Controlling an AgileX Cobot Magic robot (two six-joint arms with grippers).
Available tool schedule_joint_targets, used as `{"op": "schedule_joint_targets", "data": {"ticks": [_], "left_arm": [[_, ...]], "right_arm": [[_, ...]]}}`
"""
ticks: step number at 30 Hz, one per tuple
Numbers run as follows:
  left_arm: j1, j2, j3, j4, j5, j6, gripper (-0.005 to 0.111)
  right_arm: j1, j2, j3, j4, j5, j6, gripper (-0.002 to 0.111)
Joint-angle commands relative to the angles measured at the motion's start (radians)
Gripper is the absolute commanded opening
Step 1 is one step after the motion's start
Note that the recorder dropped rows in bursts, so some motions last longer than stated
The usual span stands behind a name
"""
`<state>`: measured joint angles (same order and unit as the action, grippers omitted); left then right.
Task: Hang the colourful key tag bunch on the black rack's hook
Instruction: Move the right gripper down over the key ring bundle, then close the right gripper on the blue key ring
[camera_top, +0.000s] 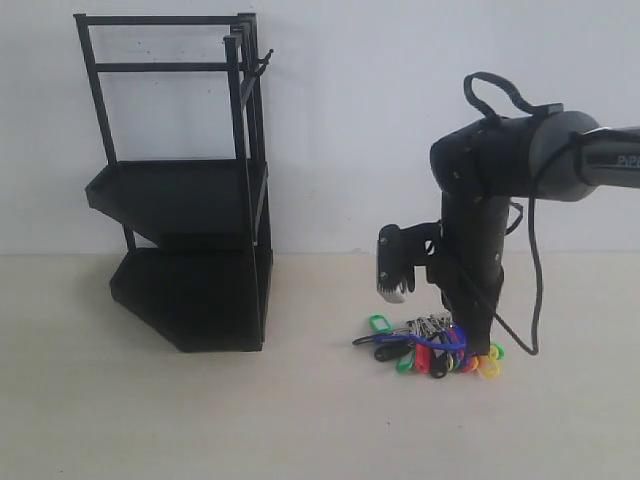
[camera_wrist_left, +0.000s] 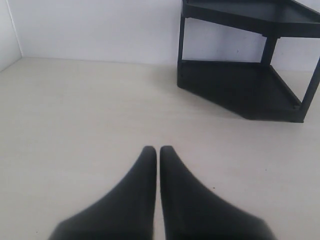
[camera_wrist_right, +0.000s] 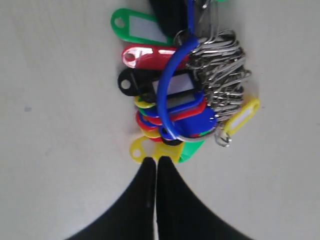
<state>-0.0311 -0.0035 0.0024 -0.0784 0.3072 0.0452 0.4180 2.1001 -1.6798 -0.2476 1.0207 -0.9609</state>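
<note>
The colourful bunch of plastic key tags on a wire ring (camera_wrist_right: 175, 95) is seen just before the clenched, empty right claw (camera_wrist_right: 156, 162), perhaps touching; the left claw (camera_wrist_left: 158, 150) is clenched, the tall black metal rack (camera_wrist_left: 235, 85) ahead.

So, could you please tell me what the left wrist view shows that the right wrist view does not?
Only the left wrist view shows the tall black metal rack and the white wall. Only the right wrist view shows the colourful plastic key tag bunch on its blue-sleeved wire ring. Both show the pale table and a shut gripper: left gripper, right gripper.
</note>
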Motion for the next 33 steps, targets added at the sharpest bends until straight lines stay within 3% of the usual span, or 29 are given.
{"op": "schedule_joint_targets", "data": {"ticks": [1, 6, 8, 12, 13, 20, 27, 33], "left_arm": [[0.003, 0.004, -0.002, -0.002, -0.011, 0.000, 0.004], [0.003, 0.004, -0.002, -0.002, -0.011, 0.000, 0.004], [0.003, 0.004, -0.002, -0.002, -0.011, 0.000, 0.004], [0.003, 0.004, -0.002, -0.002, -0.011, 0.000, 0.004], [0.003, 0.004, -0.002, -0.002, -0.011, 0.000, 0.004], [0.003, 0.004, -0.002, -0.002, -0.011, 0.000, 0.004], [0.003, 0.004, -0.002, -0.002, -0.011, 0.000, 0.004], [0.003, 0.004, -0.002, -0.002, -0.011, 0.000, 0.004]], "right_arm": [[-0.010, 0.007, -0.007, 0.076, 0.022, -0.018, 0.000], [-0.010, 0.005, -0.007, 0.086, -0.069, 0.133, 0.002], [-0.010, 0.005, -0.007, 0.088, -0.074, 0.136, 0.013], [-0.010, 0.005, -0.007, 0.085, -0.091, 0.136, 0.047], [-0.010, 0.005, -0.007, 0.085, -0.099, 0.136, 0.050], [-0.010, 0.005, -0.007, 0.085, -0.150, 0.124, 0.027], [-0.010, 0.067, -0.007, 0.093, -0.136, 0.121, 0.043], [-0.010, 0.146, -0.007, 0.093, -0.180, 0.124, 0.043]]}}
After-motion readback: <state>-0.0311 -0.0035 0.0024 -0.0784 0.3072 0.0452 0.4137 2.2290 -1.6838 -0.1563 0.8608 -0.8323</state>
